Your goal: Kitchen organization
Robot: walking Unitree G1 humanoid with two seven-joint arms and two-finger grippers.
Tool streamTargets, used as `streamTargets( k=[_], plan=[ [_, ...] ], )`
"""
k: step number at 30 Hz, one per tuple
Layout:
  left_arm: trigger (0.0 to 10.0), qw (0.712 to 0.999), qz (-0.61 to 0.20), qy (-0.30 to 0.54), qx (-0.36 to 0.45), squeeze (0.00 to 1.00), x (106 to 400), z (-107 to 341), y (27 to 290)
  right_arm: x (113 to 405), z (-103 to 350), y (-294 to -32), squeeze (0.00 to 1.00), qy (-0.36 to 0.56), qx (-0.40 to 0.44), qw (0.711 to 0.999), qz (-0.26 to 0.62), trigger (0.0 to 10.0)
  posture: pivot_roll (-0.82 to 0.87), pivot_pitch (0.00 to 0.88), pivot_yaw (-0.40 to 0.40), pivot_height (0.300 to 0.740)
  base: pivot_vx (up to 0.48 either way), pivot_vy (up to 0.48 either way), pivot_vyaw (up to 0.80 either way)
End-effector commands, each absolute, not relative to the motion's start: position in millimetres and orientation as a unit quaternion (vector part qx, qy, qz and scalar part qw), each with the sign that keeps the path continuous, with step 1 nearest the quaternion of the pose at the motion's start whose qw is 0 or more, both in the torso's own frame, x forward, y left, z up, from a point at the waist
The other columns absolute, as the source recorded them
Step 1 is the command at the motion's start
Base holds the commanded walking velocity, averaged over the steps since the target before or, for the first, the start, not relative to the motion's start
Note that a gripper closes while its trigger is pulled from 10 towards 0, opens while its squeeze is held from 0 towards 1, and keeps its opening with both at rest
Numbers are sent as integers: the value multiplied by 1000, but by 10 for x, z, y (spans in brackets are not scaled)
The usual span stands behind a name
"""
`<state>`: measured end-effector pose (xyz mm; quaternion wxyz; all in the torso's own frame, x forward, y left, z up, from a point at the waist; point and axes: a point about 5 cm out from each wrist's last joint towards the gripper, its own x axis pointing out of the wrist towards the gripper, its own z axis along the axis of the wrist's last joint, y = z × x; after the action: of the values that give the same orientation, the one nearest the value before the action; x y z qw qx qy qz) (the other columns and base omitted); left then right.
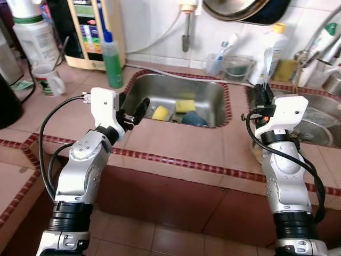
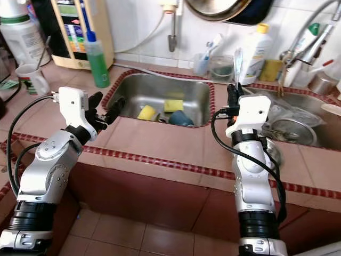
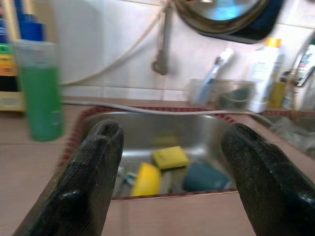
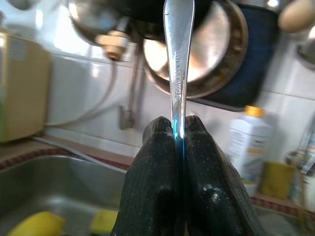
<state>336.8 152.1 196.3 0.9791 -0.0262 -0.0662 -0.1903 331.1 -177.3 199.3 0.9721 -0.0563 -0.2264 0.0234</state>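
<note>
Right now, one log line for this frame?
right gripper: shut on metal utensil handle, upright, above counter between sinks | left gripper: open, empty, facing left sink | sink: yellow sponges, blue cup

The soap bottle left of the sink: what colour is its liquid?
Green, under a blue cap; the soap bottle shows best in the left eye view.
</note>
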Motion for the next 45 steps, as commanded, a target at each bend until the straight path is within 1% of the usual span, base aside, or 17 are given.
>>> streamTargets(
  k=[1,6,11,17,26,39,45],
  plan=[
    [10000,977,-201,-70,-23,0,3376,1985,1468,3309,2018,-1821,0,-233,-64,970,15,10000,6,0,-9,740,0,375,0],
    [10000,977,-202,-70,-22,0,3377,1982,1461,3317,2020,-1833,0,-232,-66,970,13,10000,5,0,-9,740,0,359,0],
    [10000,976,-201,-79,8,0,3366,1988,1447,3317,2016,-1833,0,-232,-70,970,12,10000,5,0,-8,740,0,0,0],
    [10000,975,-205,-86,18,0,3354,1997,1436,3317,2005,-1817,0,-231,-71,970,14,10000,5,0,-10,740,0,0,0],
    [10000,973,-210,-94,23,0,3340,2000,1429,3325,2008,-1815,0,-230,-79,970,16,10000,3,0,-13,740,328,0,0],
    [10000,972,-212,-95,26,0,3333,1982,1413,3332,1998,-1818,0,-227,-87,970,18,10000,4,0,-18,740,438,0,0],
    [10000,972,-215,-93,25,0,3329,1972,1401,3342,1994,-1811,0,-225,-90,970,19,10000,6,0,-18,740,0,0,0]
  ],
)
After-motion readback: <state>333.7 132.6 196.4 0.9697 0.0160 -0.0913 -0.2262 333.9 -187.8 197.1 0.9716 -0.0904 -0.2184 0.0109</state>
